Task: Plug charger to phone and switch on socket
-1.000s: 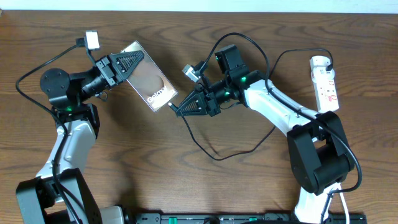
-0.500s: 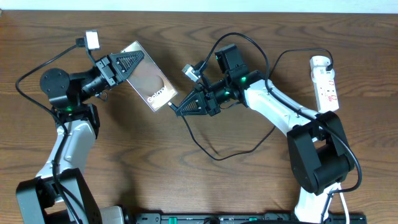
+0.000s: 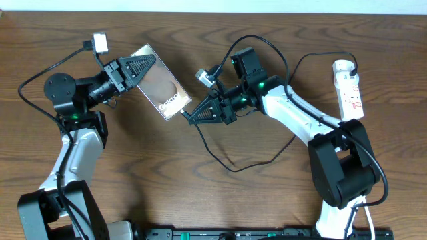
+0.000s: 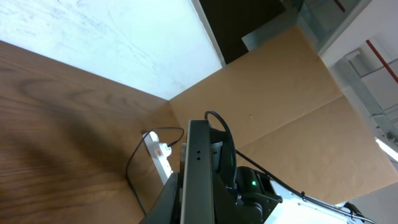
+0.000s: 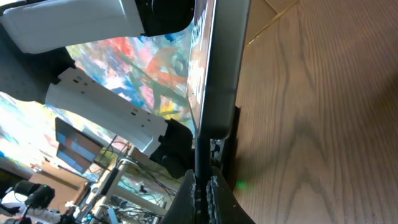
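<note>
My left gripper [image 3: 142, 69] is shut on the phone [image 3: 161, 91], a brown-grey slab with "Galaxy" lettering, held above the table; it shows edge-on in the left wrist view [image 4: 198, 168] and the right wrist view [image 5: 214, 68]. My right gripper [image 3: 195, 118] is shut on the connector end of the charger [image 3: 230, 163], a thin black cable, with the connector [image 5: 202, 165] against the phone's bottom edge. The cable loops over the table and back under the right arm to the socket [image 3: 349, 87], a white power strip at the far right, also seen in the left wrist view [image 4: 159, 155].
The wooden table [image 3: 200, 200] carries only the cable loop and the socket at its far right. A cardboard panel [image 4: 280, 106] stands at the table's right end. A black rail [image 3: 253, 233] runs along the front edge.
</note>
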You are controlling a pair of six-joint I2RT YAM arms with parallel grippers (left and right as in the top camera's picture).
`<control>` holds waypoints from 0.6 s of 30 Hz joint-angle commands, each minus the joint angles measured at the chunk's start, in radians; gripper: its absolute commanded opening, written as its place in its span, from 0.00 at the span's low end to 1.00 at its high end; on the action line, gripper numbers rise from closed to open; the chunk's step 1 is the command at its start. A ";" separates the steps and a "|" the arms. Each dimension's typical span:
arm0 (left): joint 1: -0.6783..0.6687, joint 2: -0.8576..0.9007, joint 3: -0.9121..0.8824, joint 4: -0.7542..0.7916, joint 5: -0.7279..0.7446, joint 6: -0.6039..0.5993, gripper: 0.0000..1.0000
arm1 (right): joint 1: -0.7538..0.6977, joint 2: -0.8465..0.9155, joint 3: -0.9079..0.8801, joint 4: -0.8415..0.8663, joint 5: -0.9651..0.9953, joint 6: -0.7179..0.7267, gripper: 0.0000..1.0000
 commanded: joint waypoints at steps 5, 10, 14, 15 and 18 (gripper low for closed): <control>-0.006 -0.011 -0.003 0.012 0.013 -0.018 0.07 | -0.006 0.005 0.007 0.003 -0.021 0.005 0.01; -0.006 -0.011 -0.003 0.012 0.014 -0.017 0.07 | -0.006 0.005 0.008 0.003 -0.021 0.005 0.01; -0.006 -0.011 -0.003 0.012 0.027 -0.005 0.07 | -0.006 0.005 0.008 0.004 -0.021 0.008 0.01; -0.006 -0.011 -0.003 0.012 0.032 -0.001 0.07 | -0.006 0.005 0.007 0.004 -0.021 0.008 0.01; -0.006 -0.011 -0.003 0.012 0.032 0.001 0.07 | -0.006 0.005 0.007 0.006 -0.021 0.008 0.01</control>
